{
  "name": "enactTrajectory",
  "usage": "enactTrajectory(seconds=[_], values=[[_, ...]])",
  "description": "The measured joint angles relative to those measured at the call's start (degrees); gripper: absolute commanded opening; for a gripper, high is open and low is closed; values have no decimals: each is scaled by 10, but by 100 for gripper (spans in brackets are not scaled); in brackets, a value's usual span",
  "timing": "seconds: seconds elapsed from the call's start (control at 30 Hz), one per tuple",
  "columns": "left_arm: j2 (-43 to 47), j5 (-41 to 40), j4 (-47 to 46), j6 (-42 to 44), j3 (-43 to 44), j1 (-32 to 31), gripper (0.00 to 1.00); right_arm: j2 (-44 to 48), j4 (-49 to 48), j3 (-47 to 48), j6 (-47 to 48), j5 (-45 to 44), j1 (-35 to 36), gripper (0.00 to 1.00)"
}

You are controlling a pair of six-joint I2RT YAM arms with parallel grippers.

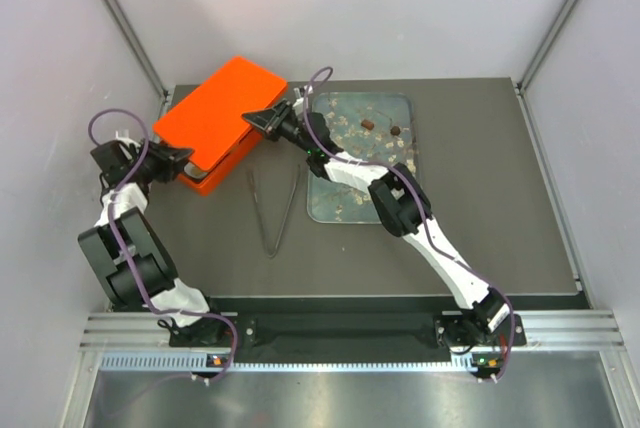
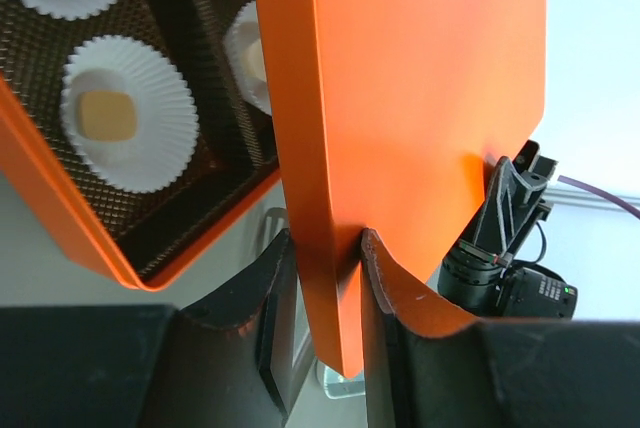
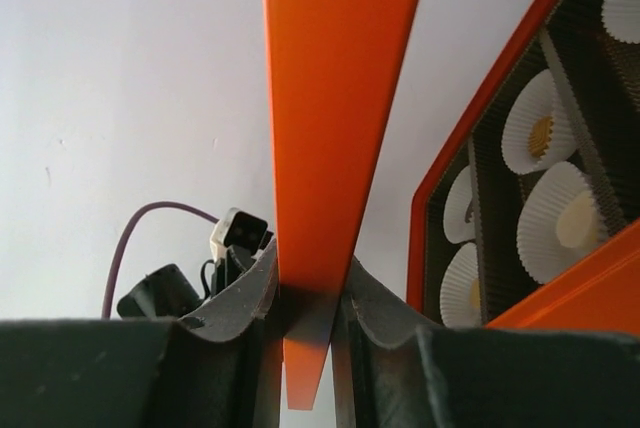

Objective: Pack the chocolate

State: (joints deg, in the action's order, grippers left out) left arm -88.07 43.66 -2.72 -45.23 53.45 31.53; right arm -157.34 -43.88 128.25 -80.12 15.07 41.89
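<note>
Orange lid (image 1: pixel 222 106) pinched by both arms over its box.
Left gripper (image 2: pixel 325 288) is clamped tight on 1 edge of the lid, and the right gripper (image 3: pixel 305 298) is closed the same way on an adjacent edge, holding it raised over the open orange box (image 2: pixel 70 206). Inside, a tan chocolate (image 2: pixel 108 115) sits in a white paper cup (image 2: pixel 160 148), and a cream chocolate (image 3: pixel 578 220) sits in another. 2 dark chocolates (image 1: pixel 368 125) lie on the glassy tray (image 1: pixel 330 203); metal tongs (image 1: pixel 272 218) rest on the table (image 1: pixel 480 198) just left of it.
</note>
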Motion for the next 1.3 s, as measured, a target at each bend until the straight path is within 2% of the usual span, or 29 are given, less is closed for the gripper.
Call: enactTrajectory(seconds=[0.03, 0.17, 0.47, 0.6, 0.77, 0.97, 1.03, 1.07, 1.2, 1.27, 1.3], values=[[-4, -3, 1, 2, 1, 0, 0, -4, 4, 3, 1, 0, 0, 2], [-22, -30, 21, 18, 7, 0, 0, -24, 28, 22, 10, -5, 4, 3], [-46, -115, 87, 75, 40, -3, 0, -46, 89, 63, 54, -24, 21, 23], [-60, -150, 94, 103, 57, -1, 0, -46, 96, 71, 95, -45, 18, 35], [-65, -168, 100, 120, 58, 1, 0, -46, 108, 72, 119, -66, 1, 36], [-81, -160, 100, 119, 62, 1, 1, -46, 111, 72, 120, -71, -10, 21], [-81, -155, 100, 117, 62, 1, 7, -46, 103, 72, 110, -69, -11, 13], [-81, -150, 97, 113, 62, 1, 16, -46, 95, 72, 105, -70, -11, 9], [-81, -150, 96, 103, 64, 1, 25, -47, 63, 71, 83, -73, -12, 4], [-81, -157, 99, 96, 71, 1, 26, -48, 42, 63, 78, -70, -13, 2], [-81, -162, 103, 93, 76, 1, 32, -49, 32, 59, 74, -69, -14, 0]])
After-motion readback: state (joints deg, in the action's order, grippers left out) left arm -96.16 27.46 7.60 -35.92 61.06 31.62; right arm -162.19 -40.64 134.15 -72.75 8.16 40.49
